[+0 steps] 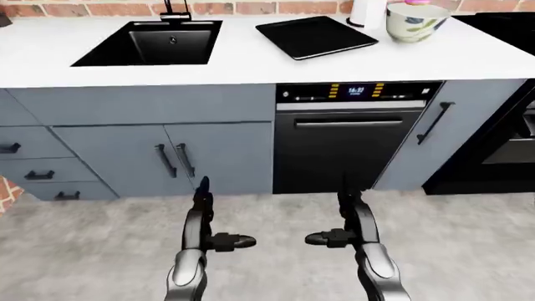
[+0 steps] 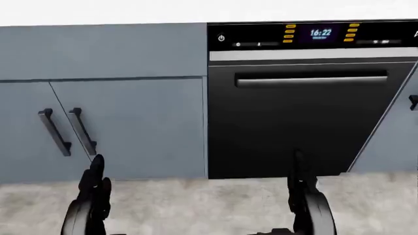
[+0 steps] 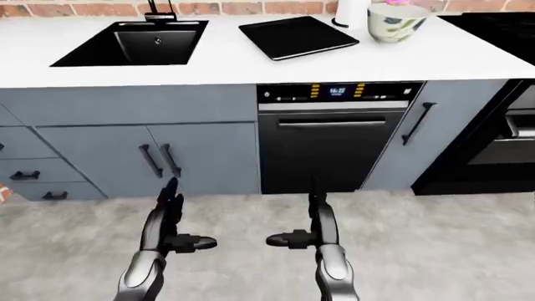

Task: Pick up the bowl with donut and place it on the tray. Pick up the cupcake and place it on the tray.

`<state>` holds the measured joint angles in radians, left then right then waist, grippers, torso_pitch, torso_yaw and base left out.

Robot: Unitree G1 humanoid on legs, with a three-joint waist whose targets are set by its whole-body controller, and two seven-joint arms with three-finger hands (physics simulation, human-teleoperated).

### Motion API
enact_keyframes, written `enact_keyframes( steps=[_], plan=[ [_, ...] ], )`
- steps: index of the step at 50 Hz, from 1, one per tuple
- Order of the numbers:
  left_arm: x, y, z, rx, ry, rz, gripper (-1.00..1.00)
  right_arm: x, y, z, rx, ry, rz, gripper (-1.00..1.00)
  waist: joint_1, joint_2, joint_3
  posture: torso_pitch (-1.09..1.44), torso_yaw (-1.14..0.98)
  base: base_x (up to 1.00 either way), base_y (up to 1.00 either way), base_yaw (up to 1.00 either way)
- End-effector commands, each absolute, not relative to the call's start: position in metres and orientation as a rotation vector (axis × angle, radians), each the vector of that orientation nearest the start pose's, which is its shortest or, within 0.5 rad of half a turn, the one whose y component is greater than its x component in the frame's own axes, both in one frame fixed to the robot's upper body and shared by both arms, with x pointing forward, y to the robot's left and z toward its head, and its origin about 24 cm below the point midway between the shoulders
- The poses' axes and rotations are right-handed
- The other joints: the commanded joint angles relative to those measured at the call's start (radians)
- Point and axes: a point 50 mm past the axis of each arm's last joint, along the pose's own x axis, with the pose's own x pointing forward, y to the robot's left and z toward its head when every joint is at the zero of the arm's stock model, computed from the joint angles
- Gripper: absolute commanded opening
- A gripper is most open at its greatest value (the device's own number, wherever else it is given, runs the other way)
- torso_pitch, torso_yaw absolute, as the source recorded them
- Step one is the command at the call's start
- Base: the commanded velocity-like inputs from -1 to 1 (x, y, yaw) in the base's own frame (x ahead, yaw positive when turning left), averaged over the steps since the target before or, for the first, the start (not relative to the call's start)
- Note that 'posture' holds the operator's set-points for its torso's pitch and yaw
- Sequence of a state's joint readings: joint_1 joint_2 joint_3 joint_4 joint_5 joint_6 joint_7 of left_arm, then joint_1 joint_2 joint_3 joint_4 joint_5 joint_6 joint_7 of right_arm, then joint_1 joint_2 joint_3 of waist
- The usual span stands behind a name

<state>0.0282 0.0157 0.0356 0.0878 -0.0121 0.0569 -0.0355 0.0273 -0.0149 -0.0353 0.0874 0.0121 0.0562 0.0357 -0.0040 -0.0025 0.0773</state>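
Hands are held low at the bottom of the eye views, the left hand (image 1: pixel 205 219) and the right hand (image 1: pixel 351 219) both spread, fingers pointing up and thumbs turned inward, with nothing gripped. Beyond them the grey floor (image 1: pixel 468 244) is seen, then the cupboard doors (image 1: pixel 167 157) and the dishwasher (image 1: pixel 351 144). On the counter (image 1: pixel 251 63) above, the sink (image 1: pixel 155 42) lies to the left and the tray (image 1: pixel 316 36) beside it; the bowl (image 1: pixel 414 22) stands just to the tray's right, something pink showing at its rim. No cupcake is seen. The approach is judged the step in hand; the counter must be neared and the right hand raised toward the bowl.
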Motion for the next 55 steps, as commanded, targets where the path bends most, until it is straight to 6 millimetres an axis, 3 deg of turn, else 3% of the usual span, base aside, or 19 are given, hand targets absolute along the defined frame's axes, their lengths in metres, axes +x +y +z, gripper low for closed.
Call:
enact_keyframes(
  steps=[1, 3, 4, 5, 7, 8, 19, 33, 35, 36, 38, 40, 44, 47, 50, 52, 53, 54, 55],
  plan=[
    [0.256, 0.163, 0.041, 0.001, 0.012, 0.026, 1.00, 0.255, -0.161, 0.045, -0.005, -0.008, 0.001, 1.00, -0.002, -0.008, -0.001, 0.00, 0.00, 0.00, 0.00, 0.00],
    [0.255, 0.163, 0.043, 0.004, 0.009, 0.030, 1.00, 0.256, -0.160, 0.045, -0.006, -0.011, 0.003, 1.00, 0.008, -0.001, -0.062, 0.00, 0.00, 0.00, 0.00, 0.00],
    [0.255, 0.163, 0.044, 0.001, 0.008, 0.029, 1.00, 0.255, -0.159, 0.045, -0.006, -0.012, 0.004, 1.00, 0.008, -0.001, -0.052, 0.00, 0.00, 0.00, 0.00, 0.00],
    [0.255, 0.163, 0.045, 0.004, 0.005, 0.029, 1.00, 0.255, -0.158, 0.045, -0.006, -0.012, 0.006, 1.00, 0.006, -0.006, -0.017, 0.00, 0.00, 0.00, 0.00, 0.00],
    [0.254, 0.163, 0.047, 0.004, 0.002, 0.029, 1.00, 0.257, -0.157, 0.045, -0.005, -0.015, 0.009, 1.00, 0.007, -0.007, -0.069, 0.00, 0.00, 0.00, 0.00, 0.00],
    [0.254, 0.163, 0.049, 0.001, -0.002, 0.031, 1.00, 0.258, -0.157, 0.045, -0.005, -0.016, 0.009, 1.00, 0.007, -0.006, -0.075, 0.00, 0.00, 0.00, 0.00, 0.00],
    [0.258, 0.165, 0.064, 0.014, -0.028, 0.038, 1.00, 0.262, -0.156, 0.055, -0.001, -0.048, 0.010, 1.00, 0.008, -0.001, -0.087, 0.00, 0.00, 0.00, 0.00, 0.00],
    [0.259, 0.177, 0.164, 0.028, -0.149, 0.062, 1.00, 0.258, -0.152, 0.133, 0.014, -0.172, 0.053, 1.00, 0.006, 0.001, -0.090, 0.00, 0.00, 0.00, 0.00, 0.00],
    [0.258, 0.178, 0.167, 0.027, -0.155, 0.063, 1.00, 0.256, -0.150, 0.138, 0.012, -0.185, 0.065, 1.00, 0.006, 0.002, -0.088, 0.00, 0.00, 0.00, 0.00, 0.00],
    [0.258, 0.178, 0.167, 0.027, -0.155, 0.063, 1.00, 0.255, -0.148, 0.139, 0.010, -0.192, 0.075, 1.00, 0.005, 0.010, -0.101, 0.00, 0.00, 0.00, 0.13, 0.00],
    [0.257, 0.178, 0.166, 0.023, -0.150, 0.060, 1.00, 0.254, -0.148, 0.140, 0.019, -0.202, 0.087, 1.00, 0.003, 0.007, -0.081, 0.00, 0.00, 0.00, 0.19, 0.00],
    [0.256, 0.178, 0.165, 0.023, -0.149, 0.061, 1.00, 0.253, -0.148, 0.139, 0.019, -0.204, 0.096, 1.00, -0.002, -0.007, -0.069, 0.00, 0.00, 0.00, 0.38, 0.00],
    [0.253, 0.179, 0.157, 0.016, -0.136, 0.064, 1.00, 0.253, -0.148, 0.137, 0.029, -0.200, 0.104, 1.00, -0.007, -0.035, -0.073, 0.00, 0.00, 0.00, 0.58, 0.00],
    [0.253, 0.180, 0.155, 0.009, -0.132, 0.068, 1.00, 0.252, -0.149, 0.135, 0.033, -0.198, 0.104, 1.00, -0.015, -0.018, -0.056, 0.00, 0.00, 0.00, 0.67, 0.00],
    [0.253, 0.179, 0.155, 0.009, -0.133, 0.068, 1.00, 0.249, -0.149, 0.134, 0.038, -0.197, 0.104, 1.00, -0.019, 0.025, -0.054, 0.00, 0.00, 0.00, 0.71, 0.00],
    [0.254, 0.177, 0.152, 0.011, -0.130, 0.063, 1.00, 0.248, -0.149, 0.133, 0.043, -0.196, 0.104, 1.00, -0.019, 0.093, -0.074, 0.00, 0.00, 0.00, 0.72, 0.00],
    [0.255, 0.176, 0.151, 0.011, -0.129, 0.062, 1.00, 0.247, -0.148, 0.133, 0.043, -0.196, 0.105, 1.00, -0.023, 0.114, -0.086, 0.00, 0.00, 0.00, 0.73, 0.00],
    [0.255, 0.176, 0.150, 0.010, -0.128, 0.061, 1.00, 0.246, -0.147, 0.133, 0.044, -0.195, 0.108, 1.00, -0.004, 0.082, -0.066, 0.00, 0.00, 0.00, 0.72, 0.00],
    [0.255, 0.176, 0.149, 0.011, -0.125, 0.062, 1.00, 0.246, -0.146, 0.132, 0.044, -0.194, 0.113, 1.00, -0.014, 0.079, -0.054, 0.00, 0.00, 0.00, 0.73, 0.00]
  ],
)
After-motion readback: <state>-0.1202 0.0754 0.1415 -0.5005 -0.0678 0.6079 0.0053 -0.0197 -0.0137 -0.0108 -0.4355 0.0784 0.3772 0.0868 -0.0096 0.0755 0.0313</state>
